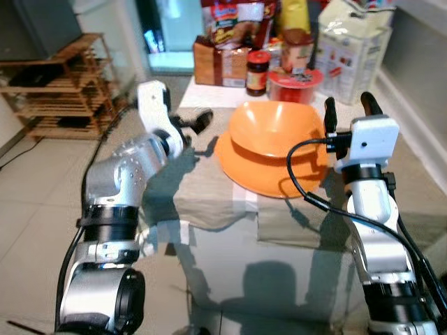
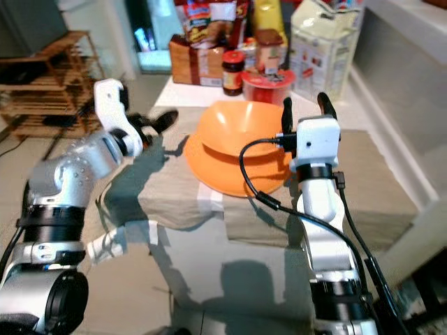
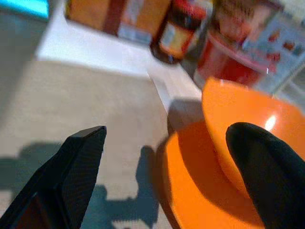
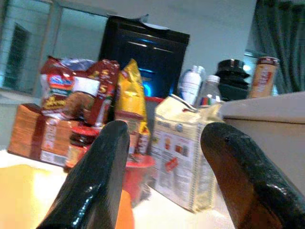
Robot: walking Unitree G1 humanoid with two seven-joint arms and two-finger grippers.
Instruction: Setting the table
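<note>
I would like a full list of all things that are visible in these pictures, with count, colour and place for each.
bowl: one, orange, resting on the plate, middle of the table
plate: one, orange, under the bowl on the cloth
cloth: one, grey-beige, covering the table
jar: one, dark with red lid, behind the bowl
red tub: one, red, right of the jar
brown box: one, brown, at the table's far edge
white carton: one, white, far right of the table
snack bags: several, red and yellow, at the back
wooden shelf: one, brown, on the floor at the left
left tool: one, black fingers, open, beside the plate's left rim
right tool: one, black fingers, open, raised at the bowl's right
</note>
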